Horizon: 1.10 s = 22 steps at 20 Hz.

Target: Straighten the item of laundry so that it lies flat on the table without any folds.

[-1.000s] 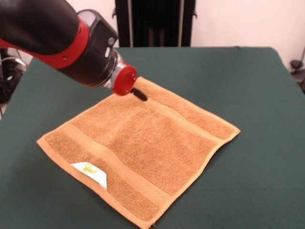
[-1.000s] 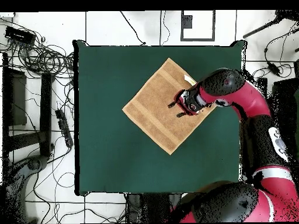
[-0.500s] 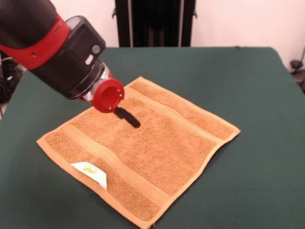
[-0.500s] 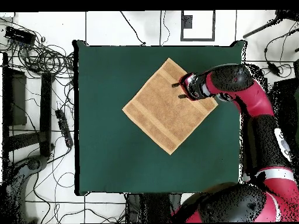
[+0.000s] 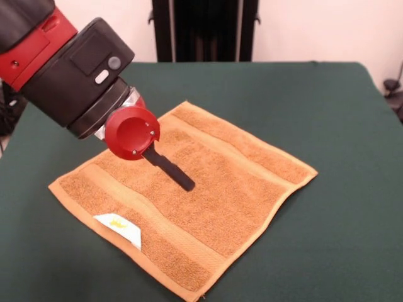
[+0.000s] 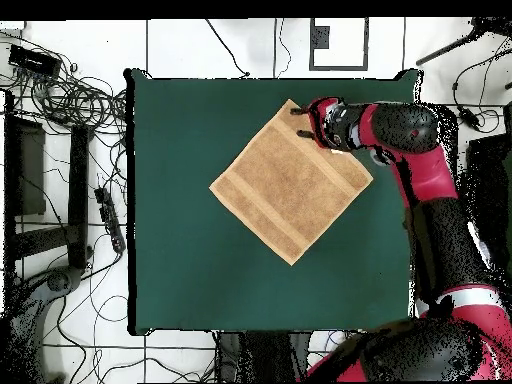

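Towel (image 5: 189,201), orange-tan terry, lies spread flat as a diamond on the dark green table (image 5: 340,126). Its white tag (image 5: 119,229) bears a small yellow mark that cannot be read. In the front view the gripper (image 5: 179,178) shows one dark finger slanting over the cloth; whether the claw is apart or together cannot be told. Only the overhead view shows the pale tiled floor (image 6: 180,45), tangled cables (image 6: 70,95), and the gripper (image 6: 298,122) over the towel's (image 6: 285,185) corner nearest the table's (image 6: 180,280) far edge.
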Each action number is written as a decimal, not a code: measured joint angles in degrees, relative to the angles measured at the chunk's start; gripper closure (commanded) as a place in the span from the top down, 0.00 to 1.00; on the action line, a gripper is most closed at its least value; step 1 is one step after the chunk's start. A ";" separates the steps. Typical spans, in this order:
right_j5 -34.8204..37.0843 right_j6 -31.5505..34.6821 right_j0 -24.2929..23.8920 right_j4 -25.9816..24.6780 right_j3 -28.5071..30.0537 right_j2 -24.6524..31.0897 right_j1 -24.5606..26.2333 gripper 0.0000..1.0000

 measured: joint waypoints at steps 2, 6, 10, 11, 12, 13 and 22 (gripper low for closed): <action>-2.43 0.00 -0.79 1.57 1.12 2.13 0.08 1.00; -7.32 0.00 -2.21 3.52 3.55 6.49 0.17 1.00; -9.86 0.00 -2.73 3.58 5.34 9.31 0.24 1.00; -9.87 0.00 -2.60 3.52 5.47 9.48 0.28 1.00; -9.88 0.00 -2.44 3.53 5.50 9.51 0.35 1.00; -9.87 0.00 -2.30 3.50 5.50 9.51 0.40 1.00; -9.87 0.00 1.20 1.62 5.52 9.44 2.38 1.00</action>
